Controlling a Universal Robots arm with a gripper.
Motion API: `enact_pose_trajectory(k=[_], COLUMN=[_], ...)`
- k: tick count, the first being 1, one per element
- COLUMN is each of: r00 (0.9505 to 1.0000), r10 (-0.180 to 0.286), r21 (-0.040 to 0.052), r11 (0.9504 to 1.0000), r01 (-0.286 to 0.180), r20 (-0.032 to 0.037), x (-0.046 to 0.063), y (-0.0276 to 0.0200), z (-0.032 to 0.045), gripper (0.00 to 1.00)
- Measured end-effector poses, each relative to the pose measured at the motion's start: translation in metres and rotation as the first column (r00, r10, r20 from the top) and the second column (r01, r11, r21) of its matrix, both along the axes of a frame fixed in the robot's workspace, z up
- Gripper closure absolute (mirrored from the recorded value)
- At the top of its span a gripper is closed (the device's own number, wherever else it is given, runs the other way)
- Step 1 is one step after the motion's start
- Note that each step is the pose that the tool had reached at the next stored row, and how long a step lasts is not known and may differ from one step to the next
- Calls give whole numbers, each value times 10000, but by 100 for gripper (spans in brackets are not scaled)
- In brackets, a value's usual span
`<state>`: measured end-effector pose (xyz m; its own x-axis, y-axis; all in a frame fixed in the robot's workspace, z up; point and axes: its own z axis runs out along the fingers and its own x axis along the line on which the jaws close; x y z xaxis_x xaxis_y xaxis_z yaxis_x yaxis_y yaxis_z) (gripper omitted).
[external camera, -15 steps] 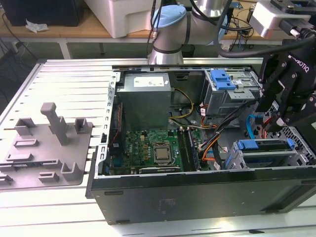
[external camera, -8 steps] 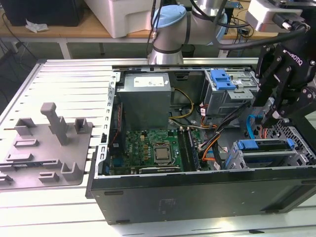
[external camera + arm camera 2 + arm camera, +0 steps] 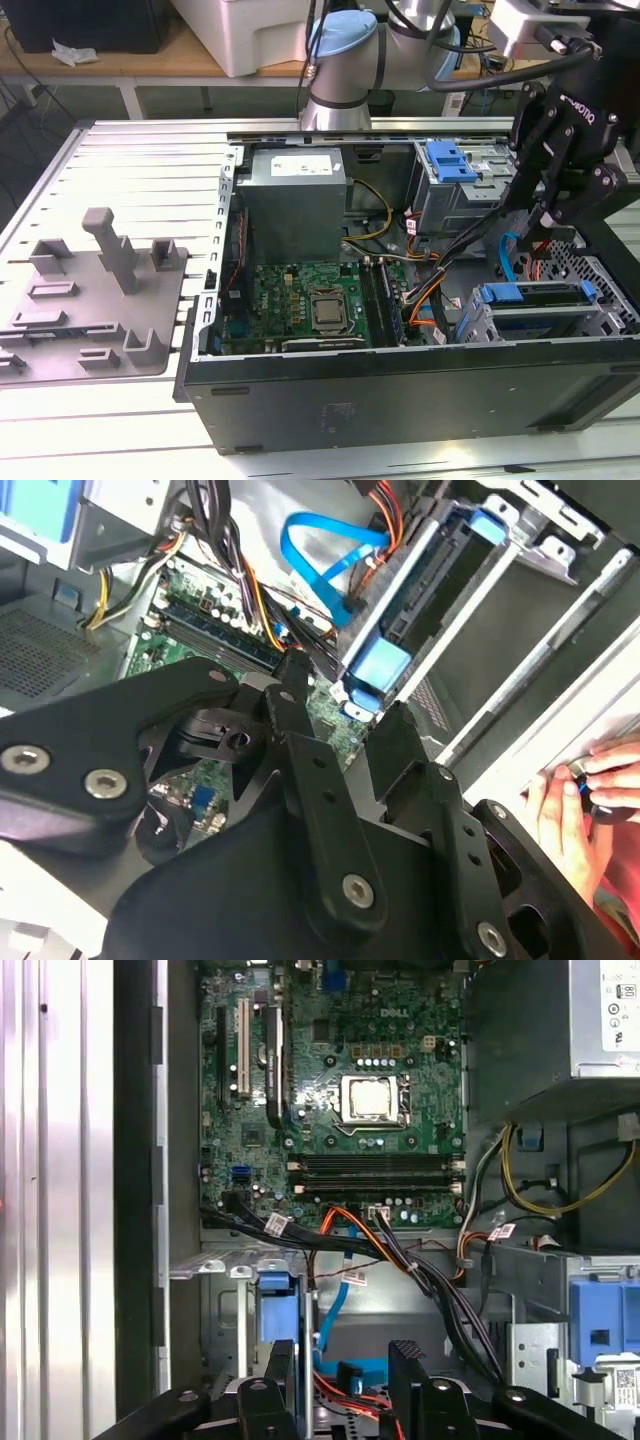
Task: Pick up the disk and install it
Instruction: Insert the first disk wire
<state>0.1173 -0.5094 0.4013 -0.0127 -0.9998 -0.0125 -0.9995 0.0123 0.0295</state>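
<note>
tool [image 3: 345,692] released, holding nothing; disk [image 3: 530,294] sits in drive cage [image 3: 605,322], beneath tool, apart.

Slotted aluminium table [image 3: 140,160], wooden bench [image 3: 150,62] behind

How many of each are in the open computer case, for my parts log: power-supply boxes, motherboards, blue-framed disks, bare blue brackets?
power-supply box: 1
motherboard: 1
disk: 1
blue bracket: 1
Total: 4

exterior view: high, oblique, whole case [image 3: 400,400] | both wrist views: close, sharing motherboard [image 3: 330,1140] [image 3: 175,585]
</note>
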Motion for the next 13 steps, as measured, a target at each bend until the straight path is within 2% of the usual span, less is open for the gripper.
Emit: enact_pose_trajectory(k=[1, 4, 5, 6, 7, 8, 9, 10, 11, 12, 13], r00=[10000, 10000, 9998, 9996, 9993, 9991, 9991, 9991, 9991, 9991, 9990], r10=[-16, -75, -199, -299, -371, -412, -418, -418, -419, -433, -446], r21=[-1, -1, 0, 0, -152, -548, -747, -1103, -1377, -1781, -2047], r11=[10000, 10000, 9998, 9996, 9992, 9976, 9963, 9930, 9896, 9830, 9778], r01=[16, 75, 199, 299, 371, 412, 419, 420, 421, 435, 447], r20=[0, 0, 0, 0, 6, 22, 30, 37, 42, 49, 52], x=[26, 85, 196, 275, 338, 400, 422, 449, 473, 517, 548], y=[37, 95, 160, 199, 222, 267, 288, 348, 389, 436, 466], z=[-16, -38, -63, -79, -101, -124, -131, -147, -159, -180, -194], gripper=[49, 49, 49, 49, 49, 49, 49, 49, 49, 58, 71])
